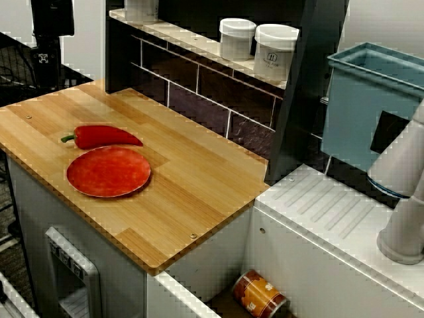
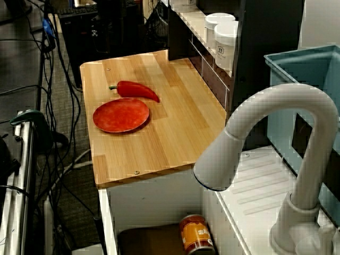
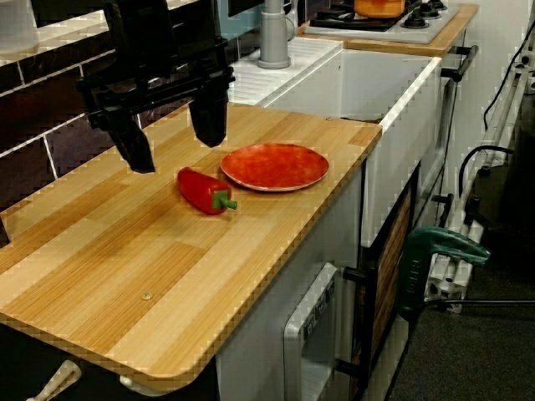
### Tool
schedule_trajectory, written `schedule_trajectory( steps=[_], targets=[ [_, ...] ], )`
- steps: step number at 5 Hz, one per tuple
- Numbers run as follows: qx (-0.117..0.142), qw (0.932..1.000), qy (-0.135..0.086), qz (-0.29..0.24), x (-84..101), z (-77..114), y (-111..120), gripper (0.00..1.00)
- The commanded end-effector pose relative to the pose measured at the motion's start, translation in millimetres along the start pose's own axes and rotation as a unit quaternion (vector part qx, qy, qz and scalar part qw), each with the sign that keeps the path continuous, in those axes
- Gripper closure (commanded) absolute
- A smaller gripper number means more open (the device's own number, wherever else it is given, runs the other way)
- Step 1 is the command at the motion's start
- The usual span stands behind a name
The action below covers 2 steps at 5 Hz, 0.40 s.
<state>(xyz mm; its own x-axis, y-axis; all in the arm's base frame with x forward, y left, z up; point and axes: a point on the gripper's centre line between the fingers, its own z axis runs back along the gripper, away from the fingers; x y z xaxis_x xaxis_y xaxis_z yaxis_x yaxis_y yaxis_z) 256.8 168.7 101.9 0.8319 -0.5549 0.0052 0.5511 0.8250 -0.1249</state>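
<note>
Jaws spread apart, empty, near red pepper (image 3: 203, 190), beside red plate (image 3: 274, 165), label on white jar (image 1: 275, 50) unreadable

In the view from the counter's end I see the pepper (image 3: 202, 190) on the counter (image 3: 167, 276) at frame centre, the plate (image 3: 274, 165) just right of it, the gripper (image 3: 171, 134) short of the pepper at upper left, the sink (image 3: 389, 117) behind at upper right.

Counter: pale striped wooden worktop (image 1: 199, 192) on white cabinet (image 3: 334, 238) | Wall: dark purple brick-tile backsplash (image 1: 205, 89) under cream tiled shelf (image 1: 192, 41) | Side: white ribbed drainboard (image 1: 331, 205), white curved faucet (image 2: 276, 98) | Floor: dark grey carpet (image 3: 485, 351), black cables (image 2: 53, 79) | Light: even, indoor
</note>
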Motion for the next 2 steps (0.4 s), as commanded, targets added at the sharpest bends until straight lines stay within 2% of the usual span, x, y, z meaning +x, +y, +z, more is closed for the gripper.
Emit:
schedule_trajectory(
  steps=[1,2],
  targets=[
    [-0.045,0.9952,-0.030,0.082,3.1,-2.1,-18.3,0.00],
    [-0.029,0.9958,-0.017,0.085,12.1,-10.0,-27.8,0.00]
  ],
)
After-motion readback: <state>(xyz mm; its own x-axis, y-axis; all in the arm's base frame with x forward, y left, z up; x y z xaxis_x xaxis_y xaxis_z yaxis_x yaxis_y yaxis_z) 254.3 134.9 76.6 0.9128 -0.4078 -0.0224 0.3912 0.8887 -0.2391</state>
